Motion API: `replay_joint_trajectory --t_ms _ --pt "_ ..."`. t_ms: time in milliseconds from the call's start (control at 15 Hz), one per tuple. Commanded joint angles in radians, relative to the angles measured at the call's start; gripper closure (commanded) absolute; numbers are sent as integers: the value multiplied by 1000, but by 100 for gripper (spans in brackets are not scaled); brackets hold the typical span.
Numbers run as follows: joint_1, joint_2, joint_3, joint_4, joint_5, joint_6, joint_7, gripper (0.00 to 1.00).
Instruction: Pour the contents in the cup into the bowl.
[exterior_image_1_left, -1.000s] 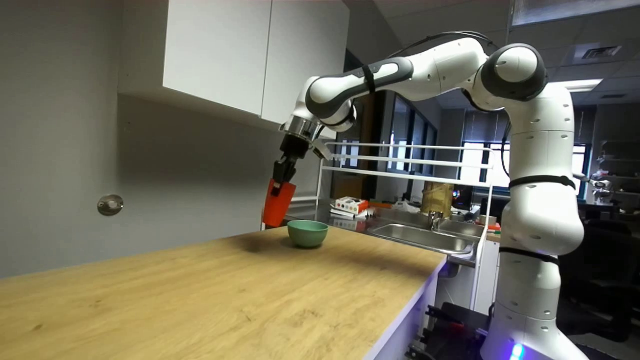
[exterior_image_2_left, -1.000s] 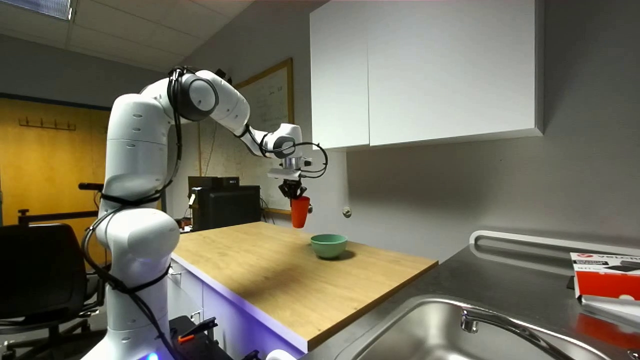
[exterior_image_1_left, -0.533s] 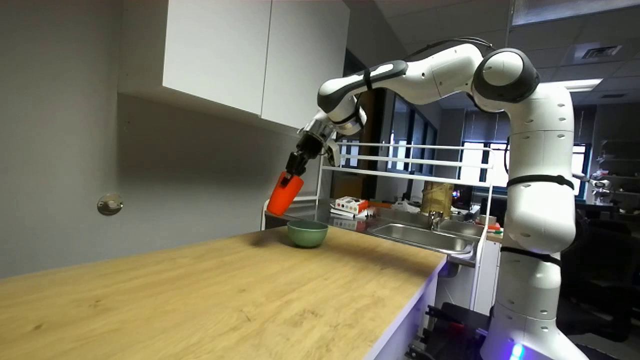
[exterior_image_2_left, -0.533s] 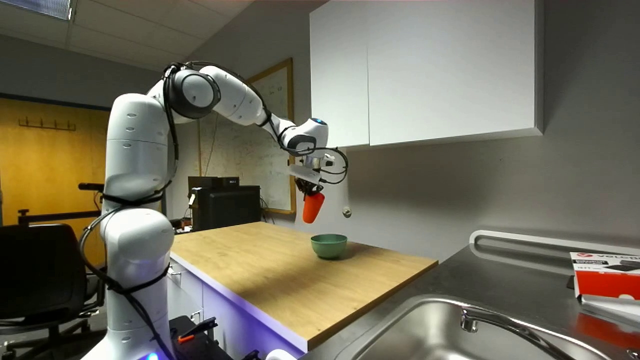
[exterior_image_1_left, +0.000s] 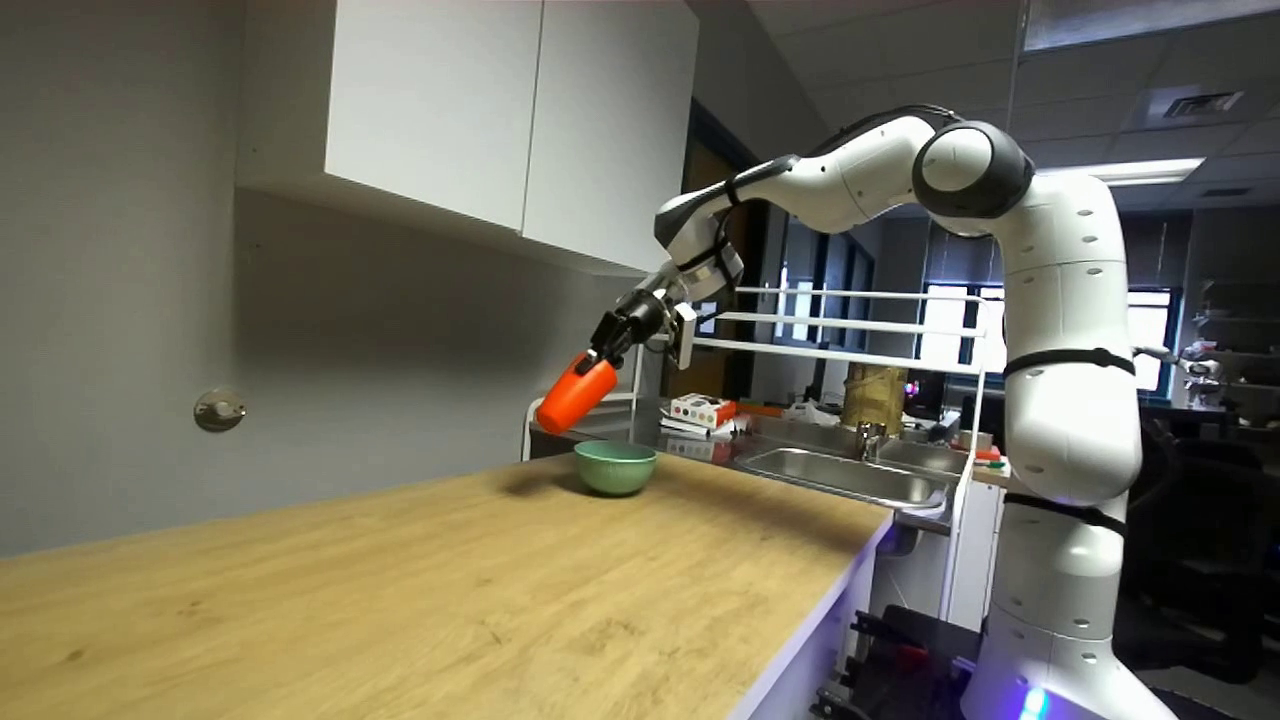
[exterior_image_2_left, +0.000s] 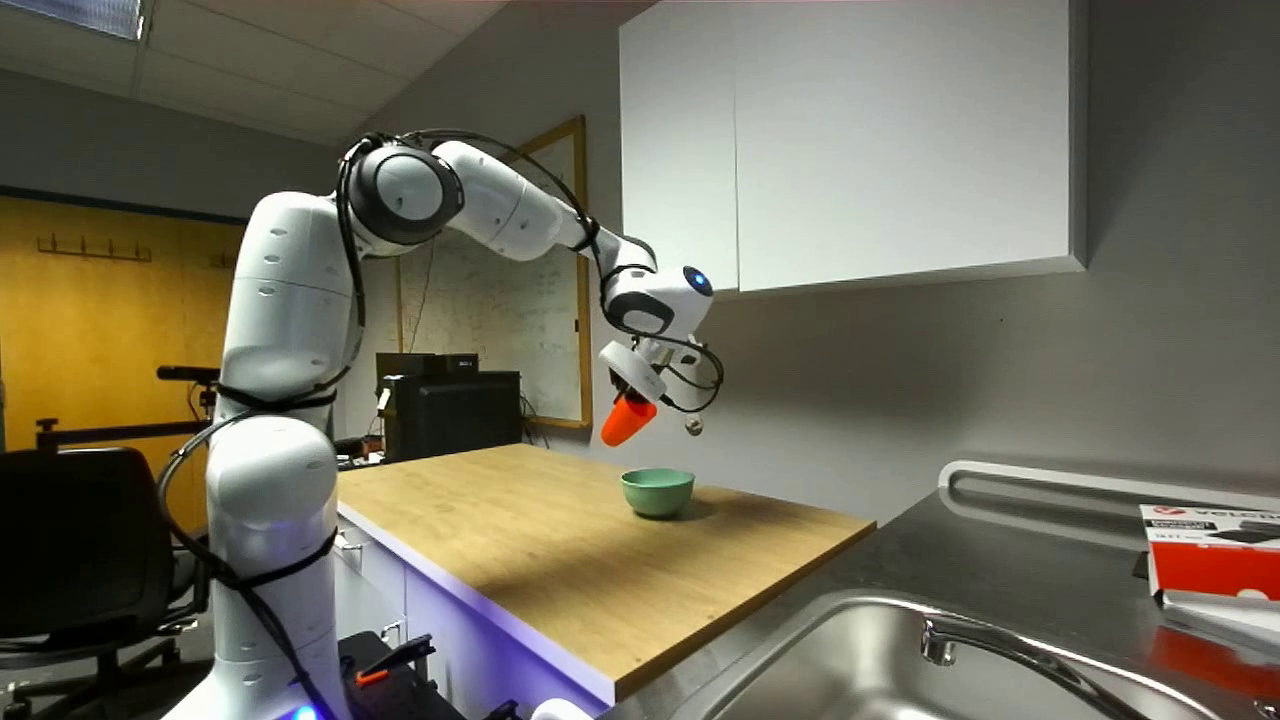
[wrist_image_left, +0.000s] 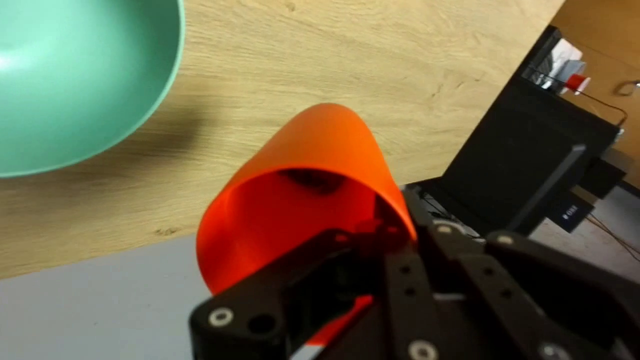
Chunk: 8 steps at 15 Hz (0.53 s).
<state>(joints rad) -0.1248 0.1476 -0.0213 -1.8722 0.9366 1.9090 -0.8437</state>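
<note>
The cup (exterior_image_1_left: 575, 396) is pinched at its rim by the hand (exterior_image_1_left: 591, 362), which is clenched on one wall, with the base hanging lower than the mouth. It is tilted in the air above the table (exterior_image_1_left: 450, 600), up and to one side of the bowl (exterior_image_1_left: 615, 472), touching neither. Whether the dark patch (wrist_image_left: 316, 180) inside it is contents or shadow, we cannot fairly tell from the wrist view. Spilling is our main worry: should the hand tip further before the lip is over the bowl, anything inside would land on the table. So narrow a pinch may also let the cup twist. Compared with a second ago, the cup leans further and has shifted sideways; the bowl has stayed put.
</note>
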Motion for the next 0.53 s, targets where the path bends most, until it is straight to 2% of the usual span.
replay_joint_trajectory --t_ms 0,467 --pt "-31 60 -24 39 106 -115 -50 99" --pt "-100 199 -60 85 288 -324 -58 99"
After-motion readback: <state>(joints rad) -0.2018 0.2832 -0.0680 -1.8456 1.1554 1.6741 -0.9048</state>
